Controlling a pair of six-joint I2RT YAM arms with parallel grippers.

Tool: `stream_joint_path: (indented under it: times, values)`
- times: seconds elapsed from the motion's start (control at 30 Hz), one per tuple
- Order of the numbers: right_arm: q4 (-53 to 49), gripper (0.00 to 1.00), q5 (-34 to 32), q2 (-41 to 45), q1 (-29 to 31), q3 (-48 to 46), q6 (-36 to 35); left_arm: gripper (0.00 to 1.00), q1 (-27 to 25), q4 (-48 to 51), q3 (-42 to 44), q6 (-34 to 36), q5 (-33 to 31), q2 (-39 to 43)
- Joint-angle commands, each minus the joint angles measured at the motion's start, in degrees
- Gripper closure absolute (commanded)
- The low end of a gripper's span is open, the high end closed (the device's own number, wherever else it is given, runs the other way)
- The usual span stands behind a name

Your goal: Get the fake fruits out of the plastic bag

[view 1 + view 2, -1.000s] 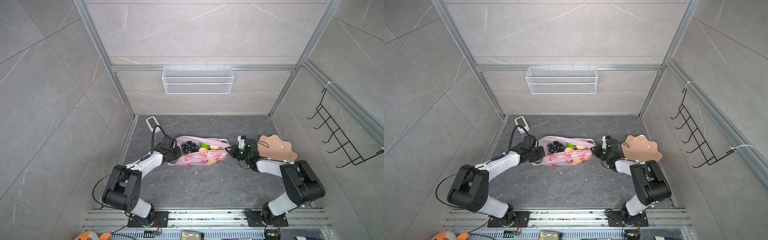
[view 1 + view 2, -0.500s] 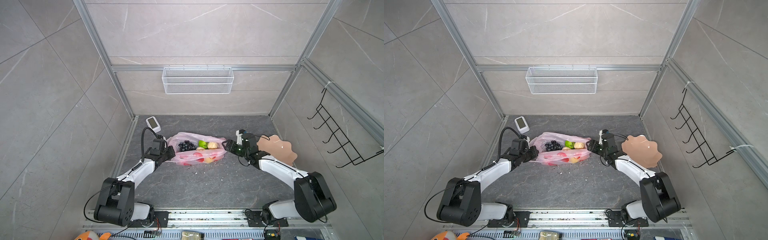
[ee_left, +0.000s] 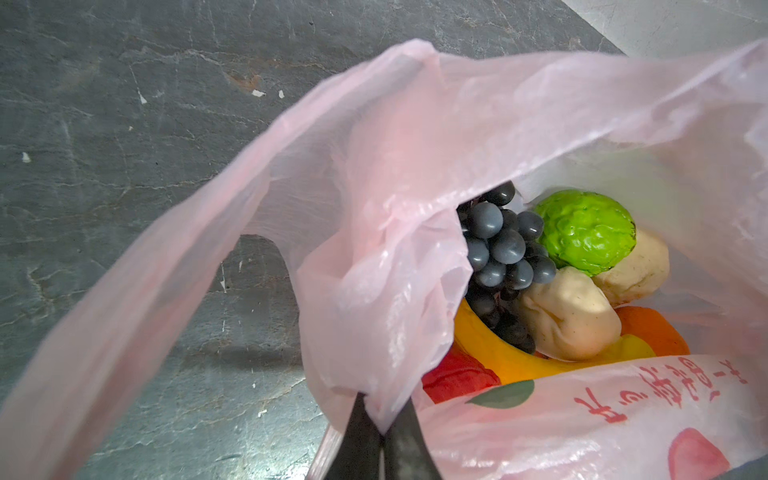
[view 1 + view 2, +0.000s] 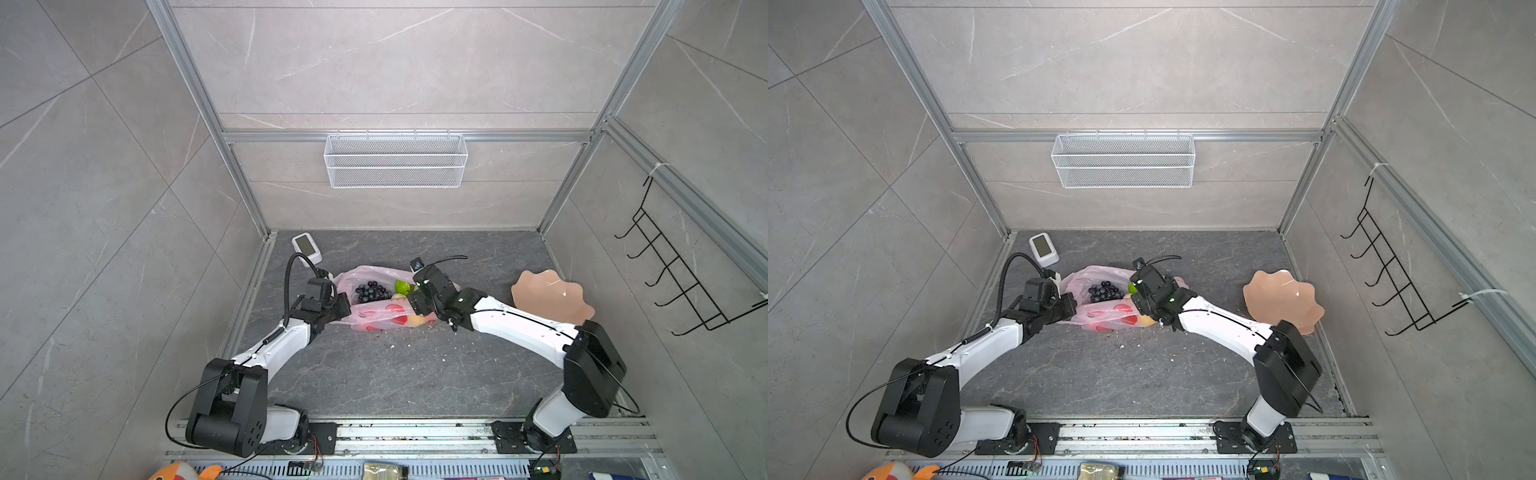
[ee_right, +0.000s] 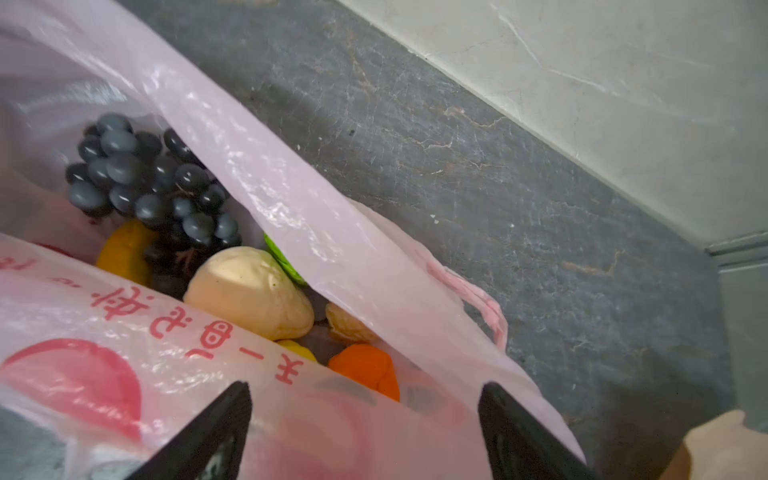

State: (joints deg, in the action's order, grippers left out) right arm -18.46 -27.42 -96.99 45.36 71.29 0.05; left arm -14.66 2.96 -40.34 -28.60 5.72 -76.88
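Left wrist view: my left gripper (image 3: 382,432) pinches the rim of the thin translucent pink plastic bag (image 3: 374,166). Small plastic fake fruits (image 3: 582,232): all inside. My right gripper (image 5: 365,386): jaws spread at the mouth. First pick pending, I judge; next calls for descending onto the beige piece (image 5: 249,291).

We look into a booth walled in large pale grey tiles (image 4: 395,62) with faint white veining and thin dark seams. Aluminium posts (image 4: 199,104) run up the corners, and a crossbar (image 4: 395,136) spans the back wall in the upper middle of both top views. From it hangs a white wire basket (image 4: 395,160) with mesh sides. On the right wall, at mid-height of the frame, we find a black wire hook rack (image 4: 681,270). The worktop (image 4: 395,374) is dark grey stone with pale cracks — flecked with small white crumbs (image 4: 392,345). A slotted metal rail (image 4: 415,432) edges the bottom of the frame. The light is soft and even — shadows stay faint.
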Motion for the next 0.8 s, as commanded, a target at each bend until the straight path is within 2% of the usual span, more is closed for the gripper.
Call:
stream_joint_path:
  times: [0.0, 0.13, 0.2, 0.23, 0.3, 0.33, 0.5, 0.67, 0.77]
  values:
    - [-2.6, 0.12, -5.0, -5.4, -1.4, 5.2, -6.8, 1.0, -0.1, -0.8, 0.9, 1.8, -1.3, 2.5]
    - [-6.0, 0.2, -2.1, -11.3, -5.8, 12.0, -5.0, 1.0, -0.1, -1.1, 2.1, 2.1, -2.8, 3.3]
    - [-6.3, 0.34, 3.4, -12.6, -8.2, 13.7, -4.1, 1.0, -0.1, -1.2, 2.9, 2.2, -4.3, 3.6]
    - [-6.6, 0.45, 7.4, -13.2, -9.6, 14.5, -3.2, 1.0, 0.0, -1.5, 3.3, 2.0, -5.0, 3.7]
    - [-7.2, 0.77, 16.3, -13.9, -13.2, 16.1, 0.0, 1.0, 0.1, -0.9, 3.5, 1.8, -7.5, 4.1]
    - [-7.2, 0.84, 20.5, -14.1, -15.3, 16.7, 2.6, 1.0, 0.2, -0.3, 3.7, 1.2, -9.4, 4.4]
    - [-4.7, 0.93, 36.4, -16.4, -24.0, 18.3, 12.8, 1.0, 2.7, -1.9, 6.2, 0.0, -10.4, 6.7]
    - [-5.2, 0.9, 43.3, -20.4, -24.3, 23.2, 13.5, 1.0, 2.9, -2.7, 4.8, 1.1, -5.4, 3.8]
    - [-7.5, 0.85, 42.8, -22.5, -22.2, 27.8, 13.0, 1.0, 2.1, -2.9, 4.1, 2.3, -4.4, 3.0]
